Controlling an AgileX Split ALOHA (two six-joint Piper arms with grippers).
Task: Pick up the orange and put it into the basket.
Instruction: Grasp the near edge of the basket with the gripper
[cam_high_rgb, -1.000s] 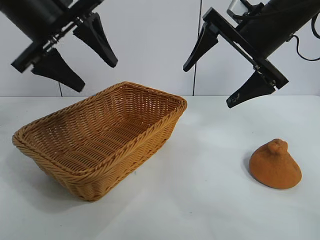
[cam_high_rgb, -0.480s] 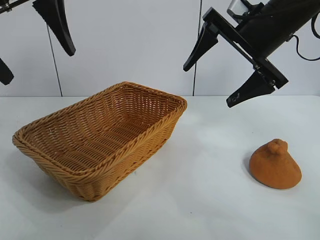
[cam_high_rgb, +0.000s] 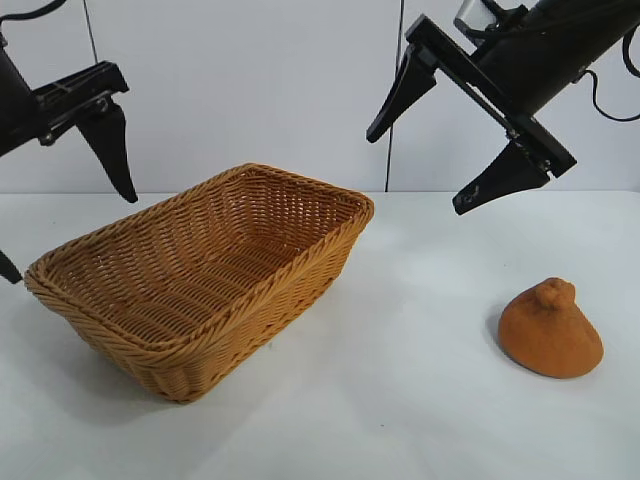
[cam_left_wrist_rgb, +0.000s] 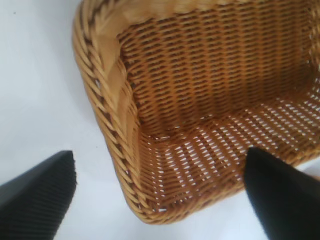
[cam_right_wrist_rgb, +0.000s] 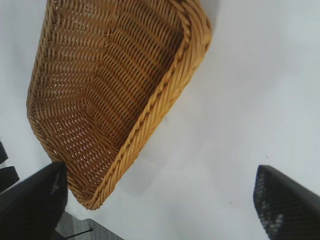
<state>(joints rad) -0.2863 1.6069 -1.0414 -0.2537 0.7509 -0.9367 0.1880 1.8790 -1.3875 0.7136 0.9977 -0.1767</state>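
The orange (cam_high_rgb: 551, 329), dull orange-brown with a knobby bump on top, sits on the white table at the right. The wicker basket (cam_high_rgb: 200, 275) stands empty at the left; it also shows in the left wrist view (cam_left_wrist_rgb: 210, 100) and the right wrist view (cam_right_wrist_rgb: 115, 85). My right gripper (cam_high_rgb: 420, 165) hangs open and empty high above the table, above and left of the orange. My left gripper (cam_high_rgb: 65, 230) is open and empty at the far left, over the basket's left end. The orange shows in part at the right edge of the left wrist view.
The white table (cam_high_rgb: 400, 400) lies bare between basket and orange. A pale wall stands behind. The table's edge and grey floor show in the right wrist view (cam_right_wrist_rgb: 75, 230).
The left arm has swung left and down, from above the basket's back to its left end. The right arm, basket and orange have not moved.
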